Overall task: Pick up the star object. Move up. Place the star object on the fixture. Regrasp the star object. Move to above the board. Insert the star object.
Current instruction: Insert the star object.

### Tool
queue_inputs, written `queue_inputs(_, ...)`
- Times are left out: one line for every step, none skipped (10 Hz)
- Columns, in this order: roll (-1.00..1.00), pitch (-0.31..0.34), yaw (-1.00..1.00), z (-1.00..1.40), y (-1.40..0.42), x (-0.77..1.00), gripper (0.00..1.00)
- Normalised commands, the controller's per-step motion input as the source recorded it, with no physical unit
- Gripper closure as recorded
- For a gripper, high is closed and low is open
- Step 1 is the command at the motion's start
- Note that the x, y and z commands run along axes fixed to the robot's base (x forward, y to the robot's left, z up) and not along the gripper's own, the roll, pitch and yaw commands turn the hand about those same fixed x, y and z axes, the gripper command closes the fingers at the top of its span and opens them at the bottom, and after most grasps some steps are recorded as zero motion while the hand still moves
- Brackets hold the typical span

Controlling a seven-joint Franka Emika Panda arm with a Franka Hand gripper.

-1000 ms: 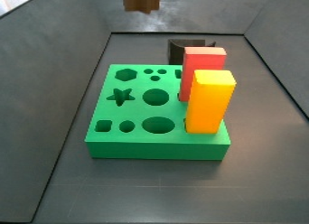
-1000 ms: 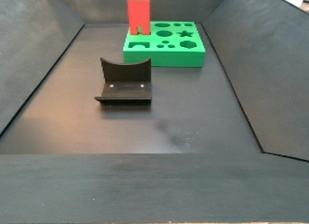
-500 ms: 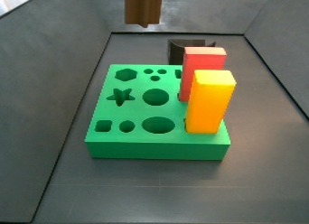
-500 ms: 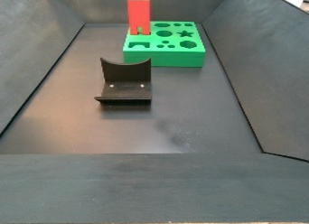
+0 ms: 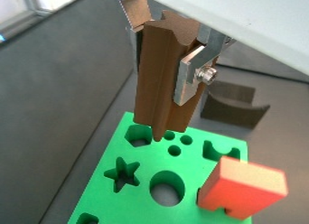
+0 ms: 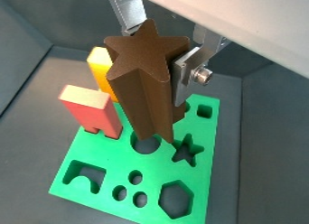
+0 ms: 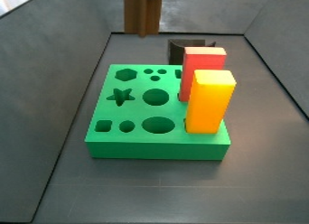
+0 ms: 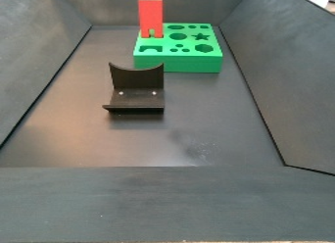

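My gripper [image 6: 154, 56] is shut on the star object [image 6: 145, 79], a dark-brown peg with a star cross-section. It holds the peg upright, with silver fingers [image 5: 192, 70] on two sides. In both wrist views the peg hangs well above the green board [image 6: 103, 169], and its star hole [image 6: 187, 152] is open. In a side view only the peg [image 7: 143, 13] shows at the top edge, above the board's [image 7: 133, 142] far side. The star hole [image 7: 121, 96] lies at the board's left. The black fixture [image 8: 133, 88] stands empty on the floor, apart from the board [image 8: 197, 59].
A red block [image 7: 203, 63] and a taller yellow-orange block [image 7: 210, 101] stand in the board's right side. Round, hexagon and square holes are open. The fixture [image 7: 183, 47] sits behind the red block. Grey walls close in the floor.
In the side view the peg has come down a little from the top edge, so more of it shows. Board, blocks and fixture have not moved.
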Motion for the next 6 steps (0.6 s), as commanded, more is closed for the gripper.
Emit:
queue_inputs(0.00, -0.220, -0.49, -0.28, 0.00, -0.13, 1.00)
queue_inputs(-0.08, -0.213, -0.44, -0.17, 0.01, -0.02, 1.00)
queue_inputs(-0.08, -0.234, -0.44, -0.23, 0.00, -0.10, 1.00)
queue_inputs(-0.04, -0.264, -0.45, -0.31, 0.00, -0.19, 1.00)
queue_inputs(0.00, -0.271, -0.50, -0.38, 0.05, -0.29, 1.00)
queue_inputs(0.04, -0.244, -0.52, -0.36, 0.08, -0.31, 1.00)
